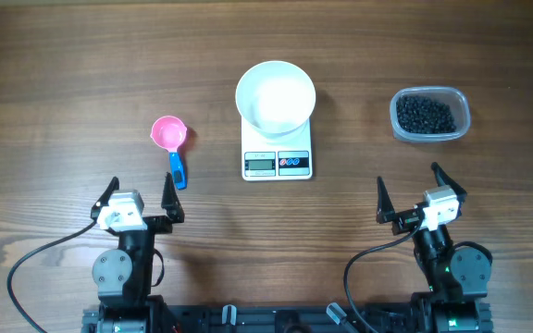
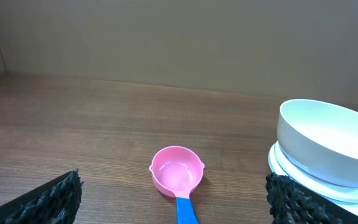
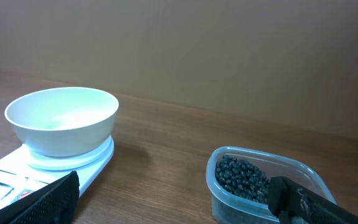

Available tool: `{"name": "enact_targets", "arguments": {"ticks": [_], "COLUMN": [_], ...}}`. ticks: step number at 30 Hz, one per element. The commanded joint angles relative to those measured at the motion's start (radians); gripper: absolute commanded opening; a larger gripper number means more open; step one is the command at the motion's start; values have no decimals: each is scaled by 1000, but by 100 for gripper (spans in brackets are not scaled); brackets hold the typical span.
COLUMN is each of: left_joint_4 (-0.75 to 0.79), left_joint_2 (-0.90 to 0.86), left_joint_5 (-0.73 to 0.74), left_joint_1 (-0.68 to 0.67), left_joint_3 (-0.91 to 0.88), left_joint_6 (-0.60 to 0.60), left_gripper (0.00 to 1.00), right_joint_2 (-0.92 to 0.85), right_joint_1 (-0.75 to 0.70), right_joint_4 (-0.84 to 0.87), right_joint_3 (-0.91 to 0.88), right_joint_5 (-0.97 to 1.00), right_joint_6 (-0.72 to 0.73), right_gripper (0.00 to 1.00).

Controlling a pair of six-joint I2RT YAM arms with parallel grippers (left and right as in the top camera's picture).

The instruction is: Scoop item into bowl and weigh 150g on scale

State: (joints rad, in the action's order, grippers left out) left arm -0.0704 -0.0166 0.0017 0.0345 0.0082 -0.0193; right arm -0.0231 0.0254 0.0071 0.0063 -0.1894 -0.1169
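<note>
Our left hand (image 1: 140,181) at seven o'clock, fingers apart, pink scoop (image 1: 168,135) beyond, brown wood surface (image 1: 54,111), bowl (image 1: 276,92) on scale (image 1: 277,165) at twelve, item (image 1: 424,114) in clear container (image 1: 466,116) at two, well apart, our right hand (image 1: 407,176) at five, fingers apart.

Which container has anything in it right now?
The clear plastic tub on the right, holding black beans; the white bowl and pink scoop are empty.
</note>
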Motion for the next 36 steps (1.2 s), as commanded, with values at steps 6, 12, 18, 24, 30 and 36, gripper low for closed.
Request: {"name": "enact_targets", "arguments": {"ticks": [6, 12, 18, 24, 30, 36], "left_joint_4": [-5, -5, -5, -5, 36, 114], "left_joint_2": [-3, -3, -3, -3, -3, -3], "left_joint_5": [8, 8, 8, 8, 119, 604], "left_joint_1": [-5, -5, -5, -5, -5, -5], "left_joint_3": [-3, -3, -3, -3, -3, -3], "left_joint_6": [19, 19, 19, 19, -72, -378], "left_gripper": [100, 100, 100, 100, 100, 100], "right_joint_2": [-6, -6, -6, -6, -6, -6], "right_joint_1": [-4, -4, -4, -4, -4, -4], "right_joint_4": [6, 6, 6, 6, 6, 6], "right_joint_3": [-1, -1, -1, -1, -1, -1], "right_joint_5": [10, 10, 10, 10, 10, 10], "right_joint_6": [12, 12, 12, 12, 12, 12], "right_gripper": [100, 100, 100, 100, 100, 100]}}
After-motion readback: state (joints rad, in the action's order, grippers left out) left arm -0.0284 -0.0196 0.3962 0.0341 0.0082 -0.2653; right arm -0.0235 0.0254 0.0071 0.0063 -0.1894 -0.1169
